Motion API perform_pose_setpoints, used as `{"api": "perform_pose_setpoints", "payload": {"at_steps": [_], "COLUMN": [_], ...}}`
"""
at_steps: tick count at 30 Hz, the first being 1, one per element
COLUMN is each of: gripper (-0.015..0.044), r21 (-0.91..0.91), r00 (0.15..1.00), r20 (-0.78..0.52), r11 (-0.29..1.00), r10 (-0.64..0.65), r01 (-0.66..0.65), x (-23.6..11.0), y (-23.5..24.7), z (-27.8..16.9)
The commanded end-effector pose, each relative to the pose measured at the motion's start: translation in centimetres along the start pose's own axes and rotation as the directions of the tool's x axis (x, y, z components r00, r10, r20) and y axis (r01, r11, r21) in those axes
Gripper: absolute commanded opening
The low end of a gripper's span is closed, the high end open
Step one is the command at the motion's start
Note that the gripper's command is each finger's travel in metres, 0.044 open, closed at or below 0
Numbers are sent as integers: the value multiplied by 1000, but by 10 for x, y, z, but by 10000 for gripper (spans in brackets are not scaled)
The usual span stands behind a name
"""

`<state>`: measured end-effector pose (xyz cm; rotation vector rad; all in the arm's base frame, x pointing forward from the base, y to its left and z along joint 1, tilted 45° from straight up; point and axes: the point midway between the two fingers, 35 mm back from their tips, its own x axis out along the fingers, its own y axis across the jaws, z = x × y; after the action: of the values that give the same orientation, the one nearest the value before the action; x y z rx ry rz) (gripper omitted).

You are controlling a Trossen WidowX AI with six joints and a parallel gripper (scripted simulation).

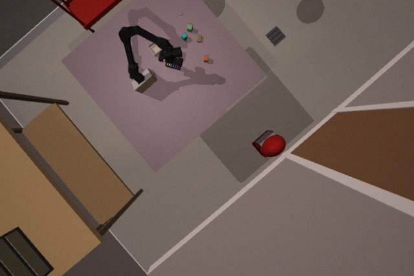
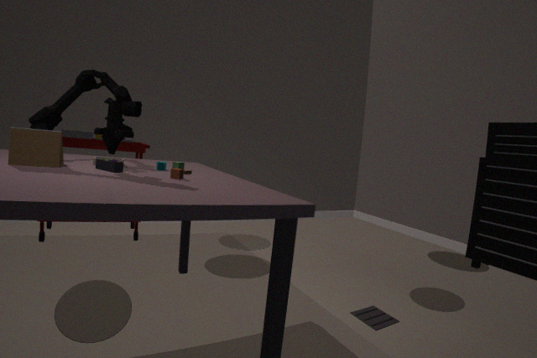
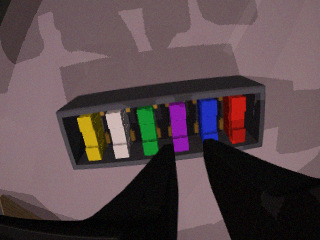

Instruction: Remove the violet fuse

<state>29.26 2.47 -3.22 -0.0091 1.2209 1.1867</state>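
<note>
The violet fuse (image 3: 178,125) stands in its slot in the fuse block (image 3: 165,90) (image 2: 108,166), between the green fuse (image 3: 147,129) and the blue fuse (image 3: 208,119). Yellow, white and red fuses stand in the same row. My gripper (image 3: 188,150) (image 2: 112,153) points down above the block, fingers slightly apart with nothing between them. It is open by a narrow gap. In the wrist view the fingertips appear at the block's near edge, below the violet and blue fuses. The cream tray (image 1: 151,51) lies beside the block, partly hidden by the arm, and looks empty where visible.
A tan box (image 1: 145,82) (image 2: 35,147) stands by the arm's base. Beyond the gripper lie a teal cube (image 1: 184,36) (image 2: 161,166), a green cube (image 1: 189,28), a brown block (image 1: 199,38) and an orange cube (image 1: 206,58) (image 2: 176,173).
</note>
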Motion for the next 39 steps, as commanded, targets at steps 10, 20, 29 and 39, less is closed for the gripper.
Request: {"api": "perform_pose_setpoints", "payload": {"at_steps": [10, 20, 29, 39], "gripper": [67, 67, 67, 67], "r21": [2, 2, 2, 2], "r00": [1000, 1000, 1000, 1000], "r20": [1, 2, 2, 2], "r11": [1000, 1000, 1000, 1000], "r10": [5, 5, 5, 6], "r01": [-5, -5, -5, -6], "x": [14, 23, 25, 33], "y": [1, 1, 1, 1], "z": [0, -1, -1, -1]}}
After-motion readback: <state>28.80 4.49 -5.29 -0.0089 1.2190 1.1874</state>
